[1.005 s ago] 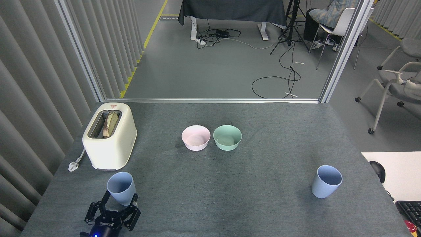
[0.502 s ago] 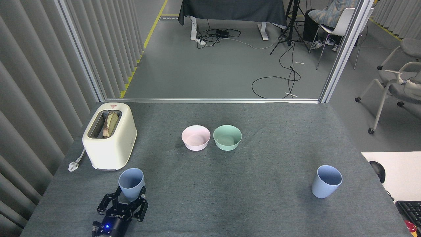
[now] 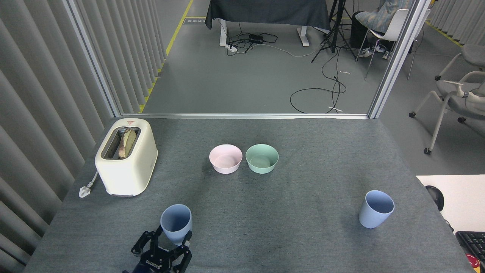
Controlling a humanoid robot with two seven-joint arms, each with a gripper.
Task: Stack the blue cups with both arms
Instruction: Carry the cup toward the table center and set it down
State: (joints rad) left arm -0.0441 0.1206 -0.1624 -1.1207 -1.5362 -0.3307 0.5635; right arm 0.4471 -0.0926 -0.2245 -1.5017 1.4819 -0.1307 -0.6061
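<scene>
at the near edge of the grey worktop (image 3: 303,235), left of centre, the left claw (image 3: 172,238) rises from the bottom of the head view with its black jointed fingers (image 3: 141,244) pointing away from the robot and up, white lettering showing on its body. its fingers are clamped on the lower part of 1 blue cup (image 3: 176,223), which stands mouth-up, leaning slightly, with its base hidden between the fingers; whether the base touches the worktop cannot be told. only the claw itself shows, the rest of the left arm being cut off by the bottom edge. the second blue cup (image 3: 376,209) stands upright on the worktop well apart to the right, near the right edge, with nothing touching it. the right claw is out of sight. farther back, near the middle, a pink bowl (image 3: 225,158) and a mint-green bowl (image 3: 262,158) sit just beside each other. a cream toaster (image 3: 126,156) with bread in its slot stands at the far left, its plug (image 3: 84,190) lying on the worktop beside it.
</scene>
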